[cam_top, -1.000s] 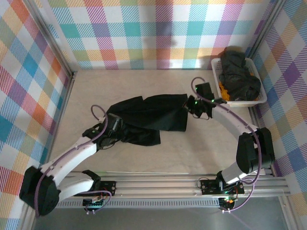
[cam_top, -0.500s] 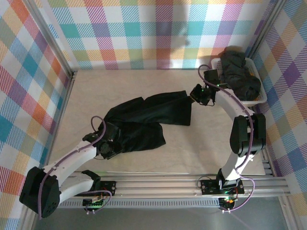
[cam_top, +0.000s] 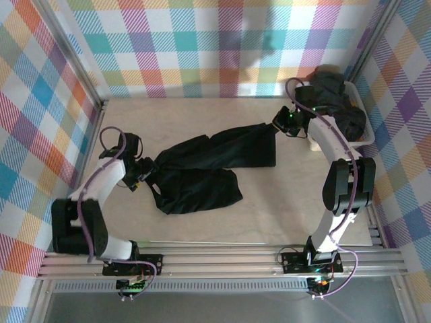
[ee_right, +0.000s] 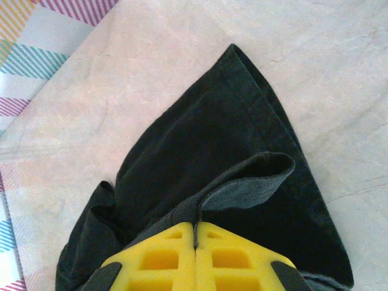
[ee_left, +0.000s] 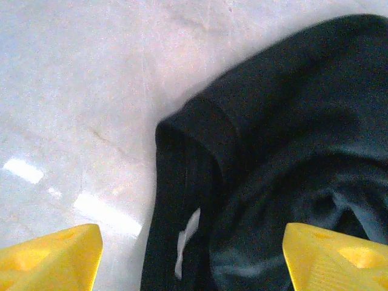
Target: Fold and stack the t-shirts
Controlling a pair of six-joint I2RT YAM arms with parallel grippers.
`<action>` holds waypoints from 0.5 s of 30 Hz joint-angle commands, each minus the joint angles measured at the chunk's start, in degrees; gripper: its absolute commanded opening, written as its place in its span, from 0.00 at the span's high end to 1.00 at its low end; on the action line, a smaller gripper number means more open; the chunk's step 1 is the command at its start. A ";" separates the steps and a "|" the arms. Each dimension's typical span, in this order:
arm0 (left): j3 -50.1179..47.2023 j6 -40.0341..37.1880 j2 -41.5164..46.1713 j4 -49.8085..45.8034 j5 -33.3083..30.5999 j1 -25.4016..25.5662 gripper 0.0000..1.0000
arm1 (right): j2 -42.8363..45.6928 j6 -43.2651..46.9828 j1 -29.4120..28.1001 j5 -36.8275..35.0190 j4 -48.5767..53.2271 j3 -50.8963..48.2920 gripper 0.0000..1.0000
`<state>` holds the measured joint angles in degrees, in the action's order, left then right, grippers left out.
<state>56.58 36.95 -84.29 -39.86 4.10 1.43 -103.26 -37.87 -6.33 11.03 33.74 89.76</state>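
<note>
one white plastic basket sits at the upper right of the top view. in it i see a heap of crumpled black cloth; i cannot tell how many garments make it up. one pair of black cloth trousers lies stretched across the middle of the pale counter, bunched at its lower left. i count two tools. the right tool is clamped on a fold at the trousers' upper right corner, just beside the basket. the left tool is spread wide at the trousers' left end, gripping nothing.
</note>
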 commanded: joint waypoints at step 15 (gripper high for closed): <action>5.74 -2.21 -8.20 3.89 -11.24 1.43 0.36 | 2.86 3.33 2.09 1.83 3.23 3.58 1.00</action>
<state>64.64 33.12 -100.84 -33.78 -0.45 1.87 -99.46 -36.25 -4.60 11.70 36.16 90.67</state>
